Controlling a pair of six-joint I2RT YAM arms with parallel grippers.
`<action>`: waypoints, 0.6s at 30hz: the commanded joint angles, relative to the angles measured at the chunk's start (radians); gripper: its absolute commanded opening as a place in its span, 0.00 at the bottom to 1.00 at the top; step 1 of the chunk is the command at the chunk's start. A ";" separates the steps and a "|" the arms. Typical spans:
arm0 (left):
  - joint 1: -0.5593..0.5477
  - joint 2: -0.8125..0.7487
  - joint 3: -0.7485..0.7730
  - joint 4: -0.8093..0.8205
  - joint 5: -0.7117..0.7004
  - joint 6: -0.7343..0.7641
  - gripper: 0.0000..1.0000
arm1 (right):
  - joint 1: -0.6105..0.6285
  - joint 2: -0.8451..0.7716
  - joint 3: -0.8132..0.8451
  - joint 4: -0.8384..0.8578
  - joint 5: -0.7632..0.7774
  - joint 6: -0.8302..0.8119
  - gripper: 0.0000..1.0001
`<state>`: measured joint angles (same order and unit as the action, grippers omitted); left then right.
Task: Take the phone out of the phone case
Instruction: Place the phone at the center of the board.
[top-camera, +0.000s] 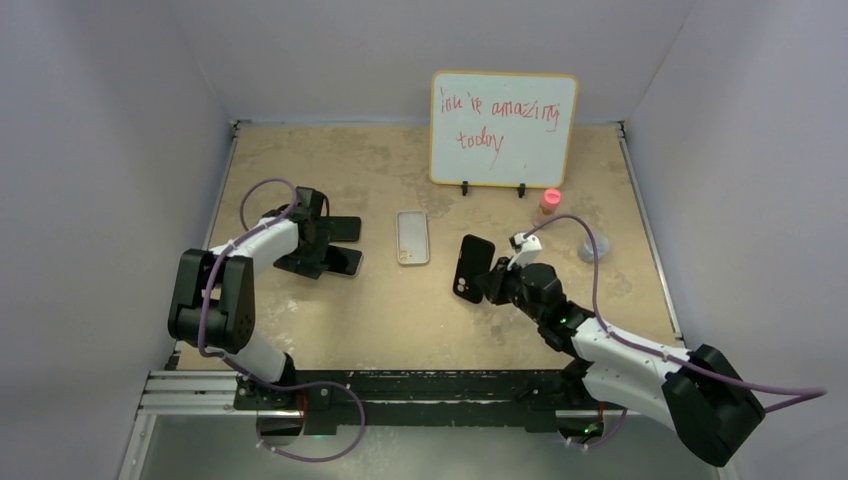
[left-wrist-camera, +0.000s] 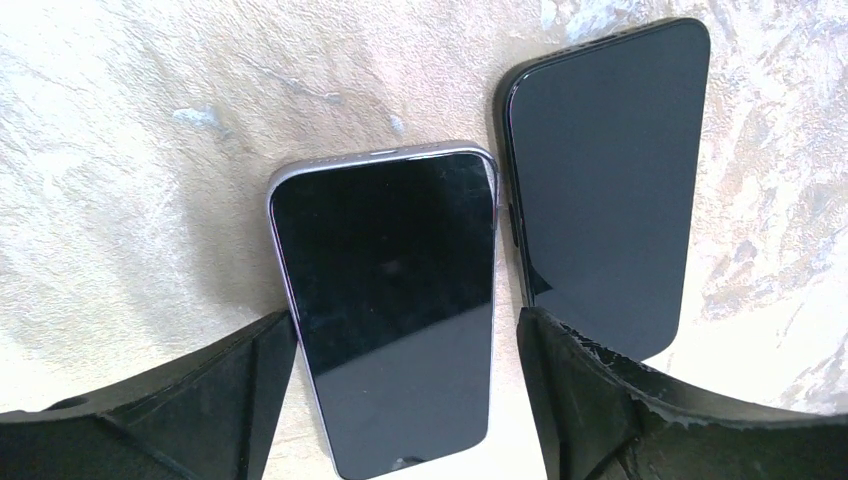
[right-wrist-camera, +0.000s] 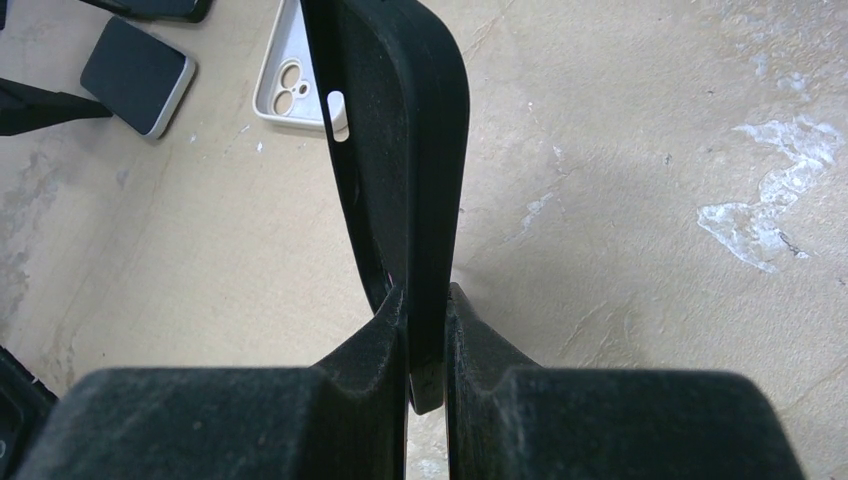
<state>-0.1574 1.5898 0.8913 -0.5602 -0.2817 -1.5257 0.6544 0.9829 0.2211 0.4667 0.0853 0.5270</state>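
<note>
The right claw (right-wrist-camera: 428, 325) is clamped tight on one wall of the black phone case (right-wrist-camera: 400, 150). It holds the case tilted above the table (top-camera: 400, 330), right of centre. The wrist view shows the case's thin curved rim running away from the fingers, with a small slot cut in its side.

The left claw (left-wrist-camera: 407, 330) hangs with its jaws spread wide at the left of the table, gripping nothing. One finger stands on each side of the silver-edged phone (left-wrist-camera: 390, 300), which lies flat and screen-up between them. Whether the finger on the left of the wrist view touches the phone's edge cannot be told. The other finger stands clear of it.

The whiteboard (top-camera: 503, 127) stands upright at the far edge, with red handwriting on it.

The black phone (left-wrist-camera: 600, 180) lies screen-up just beside the silver-edged one, their long sides close together. Its near corner sits under the claw's other finger in the wrist view.

The white case (top-camera: 412, 237) lies flat near the middle of the table, between the two arms, with its camera cutout showing in the right wrist view.

The pink-capped bottle (top-camera: 550, 203) stands in front of the whiteboard's right foot, well apart from both claws.
</note>
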 joint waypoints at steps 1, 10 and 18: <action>0.009 0.042 -0.007 0.027 -0.090 -0.035 0.85 | -0.001 0.014 0.052 0.004 -0.012 -0.019 0.00; 0.013 0.013 -0.017 0.071 -0.066 -0.035 0.90 | -0.001 0.077 0.151 -0.073 -0.014 -0.089 0.00; 0.028 0.009 -0.044 0.163 0.019 -0.085 0.90 | -0.016 0.138 0.244 -0.117 -0.008 -0.138 0.00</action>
<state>-0.1497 1.5780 0.8791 -0.5388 -0.2707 -1.5532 0.6506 1.1046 0.4023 0.3683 0.0792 0.4343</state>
